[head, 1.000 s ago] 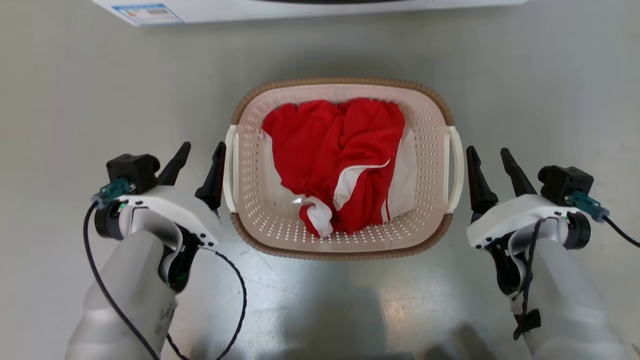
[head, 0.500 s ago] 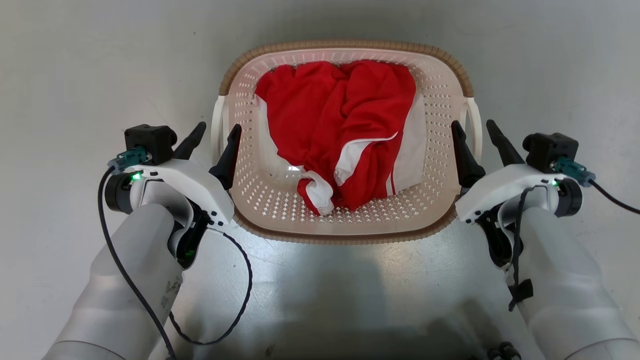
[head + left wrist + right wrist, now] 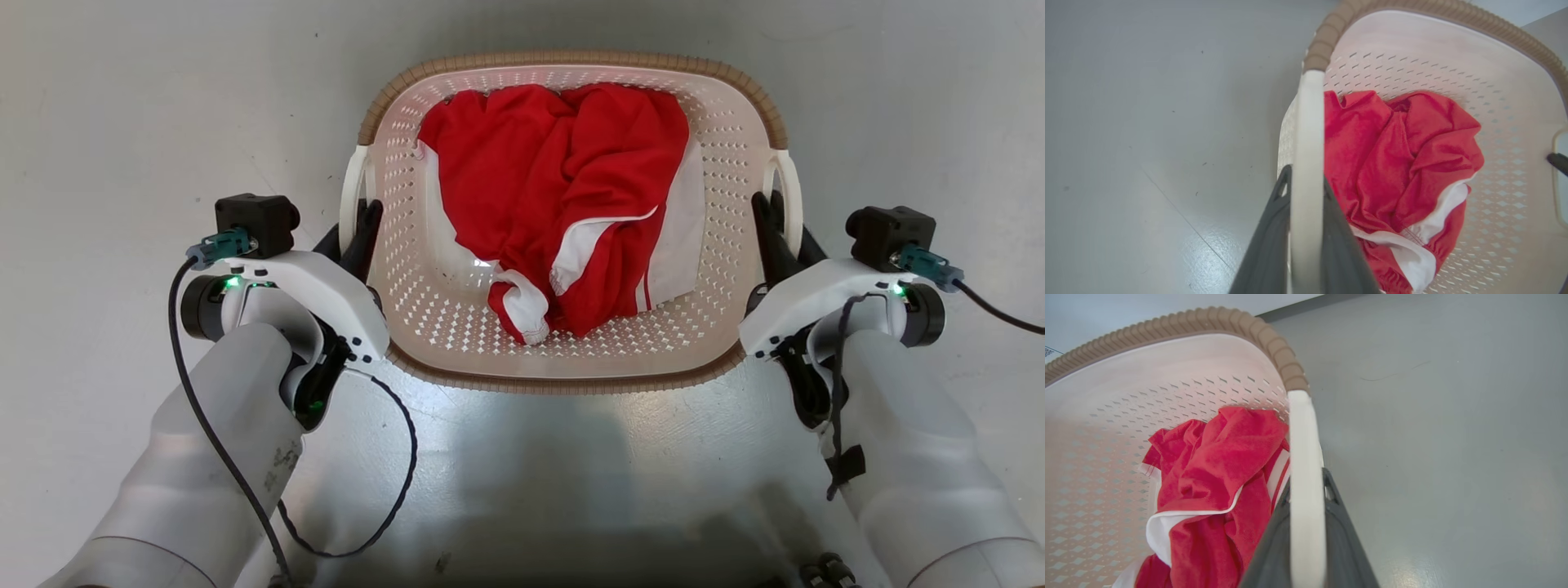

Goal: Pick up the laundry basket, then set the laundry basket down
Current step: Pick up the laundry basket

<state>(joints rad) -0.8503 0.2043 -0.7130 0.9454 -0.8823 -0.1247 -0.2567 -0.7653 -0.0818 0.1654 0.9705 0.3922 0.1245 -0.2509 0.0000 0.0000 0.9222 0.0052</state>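
In the head view, the laundry basket (image 3: pixel 571 62) is sitting on the grey floor (image 3: pixel 122 106) squarely between the two arms, seemingly not yet raised, and a red and white garment (image 3: pixel 563 180) is lying crumpled inside it. The left tool (image 3: pixel 357 219) is pinching the white left handle (image 3: pixel 352 184), and the right tool (image 3: pixel 781 214) is pinching the right handle (image 3: pixel 792 184). This matched hold on both sides looks meant to keep the load level as it rises. In the left wrist view, two dark fingers (image 3: pixel 1267 241) are closing narrowly on either face of the pale handle bar, with the garment bunching just inside the wall. In the right wrist view, the fingers (image 3: pixel 1345 547) are clamping the other bar likewise, and a pale appliance panel (image 3: pixel 1106 318) is showing beyond the far rim. Nothing on the surrounding floor is crowding the lift.
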